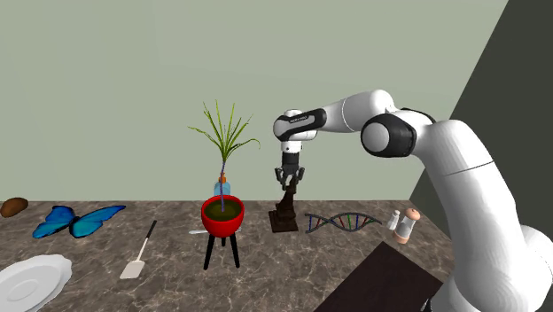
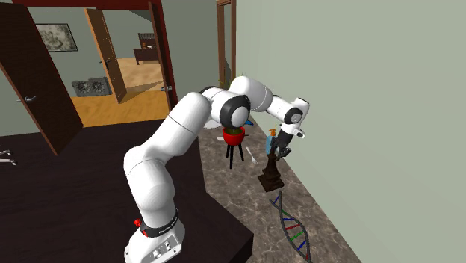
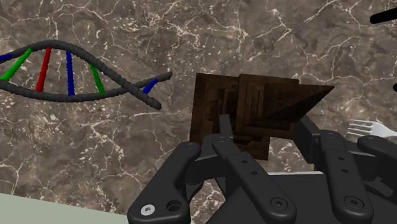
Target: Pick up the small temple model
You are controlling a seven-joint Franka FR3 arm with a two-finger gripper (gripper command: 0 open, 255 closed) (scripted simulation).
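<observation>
The black pincer (image 3: 264, 122) is closest to me. Its two fingers stand apart on either side of the top of the small temple model (image 1: 284, 213), a dark brown tiered tower. The model stands directly beneath the pincer, with its base flat on the marbled surface (image 1: 177, 270).

I'd say the approach is finished and the grasp itself is in hand. The next move is a squeeze on the narrow top, then a straight lift so the tall piece doesn't tip.

Counting up, there is one temple and one DNA helix (image 3: 70, 70) lying just beside the pincer. On its other side lie one white fork (image 3: 374, 127) and one red potted plant (image 1: 221, 213). Farther out past the plant are one spatula (image 1: 137, 259), one blue butterfly (image 1: 75, 220) and one plate (image 1: 31, 282). Beyond the helix stand two shakers (image 1: 406, 227).
</observation>
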